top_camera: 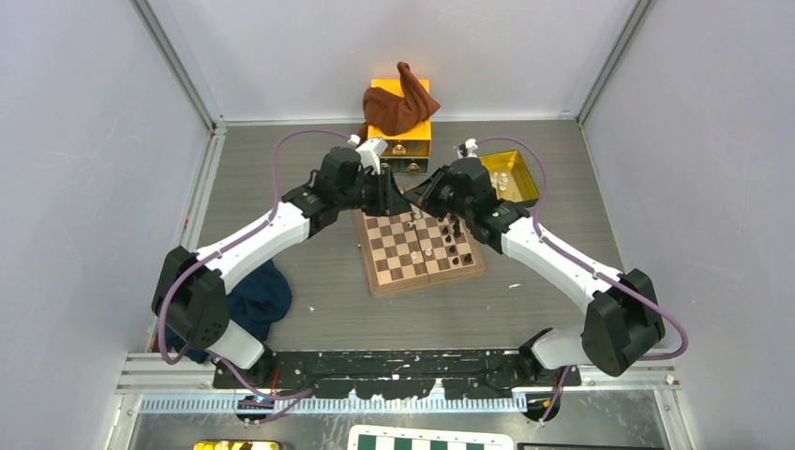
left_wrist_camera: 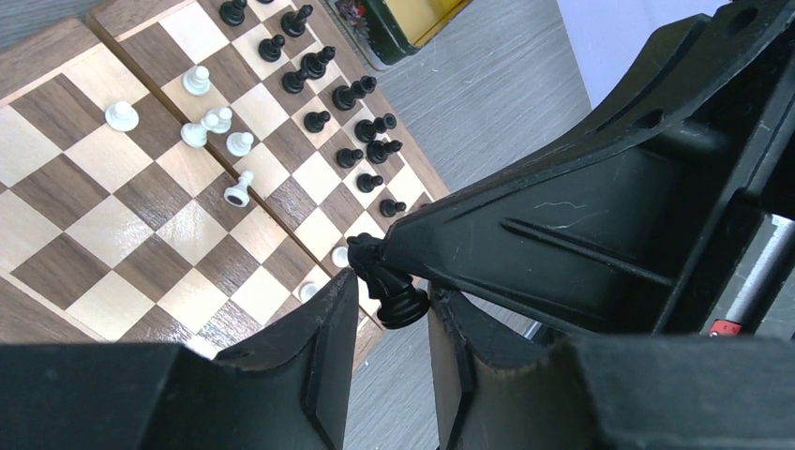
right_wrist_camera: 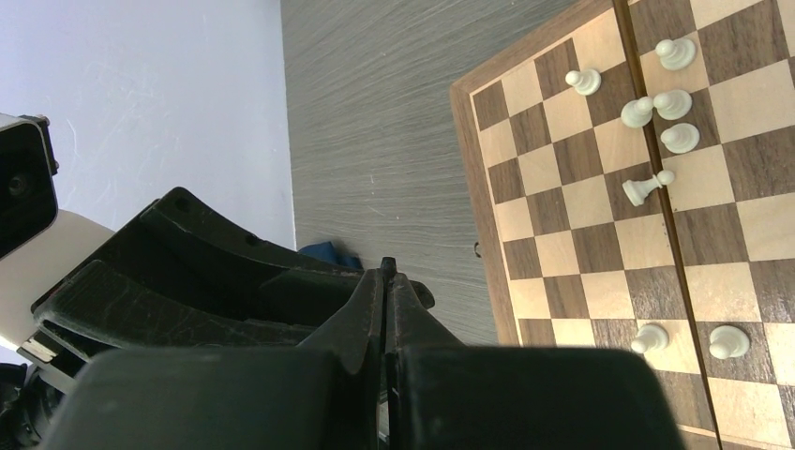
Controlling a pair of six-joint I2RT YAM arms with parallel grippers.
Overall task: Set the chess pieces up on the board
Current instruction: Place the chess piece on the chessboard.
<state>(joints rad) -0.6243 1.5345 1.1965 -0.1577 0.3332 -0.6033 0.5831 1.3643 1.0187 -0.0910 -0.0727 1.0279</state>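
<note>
The board (top_camera: 389,267) is lying flat on the counter (top_camera: 469,309), midway between the two arms. Both arms are reaching over its far edge, with their tips meeting there. The right fingers (right_wrist_camera: 384,309) are pressing together with no gap showing and are pinching the top of a dark piece (left_wrist_camera: 392,284). The dark piece is hanging tilted in the air, off the board, above the board's edge by the end of the dark rows. The left fingers (left_wrist_camera: 342,328) are standing narrowly apart, one on each side of the dark piece's base. Whether they are touching it cannot be told from the left wrist view. The other dark pieces (left_wrist_camera: 347,122) are standing in two rows along the side of the board nearest the right arm. The white pieces (left_wrist_camera: 211,122) are sitting in a loose cluster near the board's middle, not in rows, and one white pawn (right_wrist_camera: 647,187) is lying on its side there. Two more white pieces (right_wrist_camera: 689,339) are standing apart from the cluster, nearer the board's edge. A yellow tray (top_camera: 525,173) is sitting on the counter just beyond the board's far right corner.
</note>
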